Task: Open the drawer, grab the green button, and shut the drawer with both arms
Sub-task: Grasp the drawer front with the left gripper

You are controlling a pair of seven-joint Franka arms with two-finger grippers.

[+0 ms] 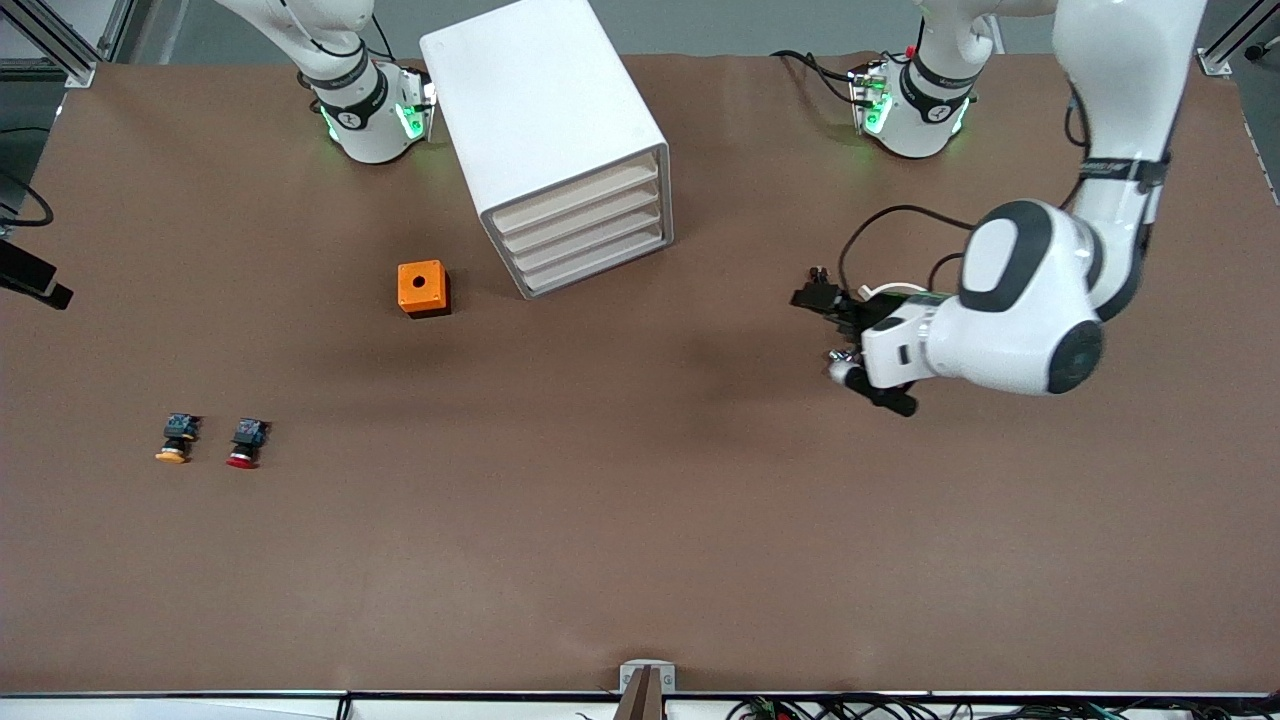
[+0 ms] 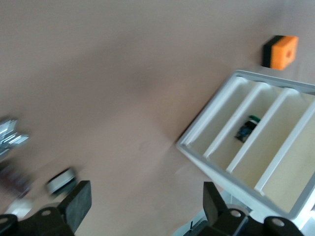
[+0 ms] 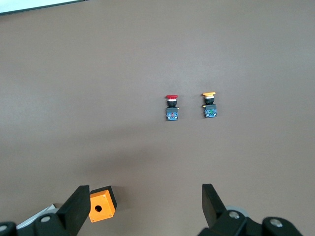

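The white cabinet (image 1: 540, 100) stands between the two arm bases, and its drawer (image 1: 585, 225) fronts all sit flush. In the left wrist view the cabinet's front (image 2: 202, 155) shows, and the green-capped button (image 2: 247, 129) lies in one of its inner drawers. My left gripper (image 1: 812, 290) (image 2: 146, 196) is open and holds nothing. It hangs over a few small things on the table, off the cabinet's front toward the left arm's end. My right gripper (image 3: 146, 201) is at the left edge of the front view. It is open high over the table, with nothing between its fingers.
An orange box (image 1: 423, 288) (image 2: 280, 51) (image 3: 102, 204) with a round hole sits beside the cabinet toward the right arm's end. A yellow-capped button (image 1: 176, 440) (image 3: 209, 104) and a red-capped button (image 1: 245, 443) (image 3: 171, 107) lie nearer the front camera at that end.
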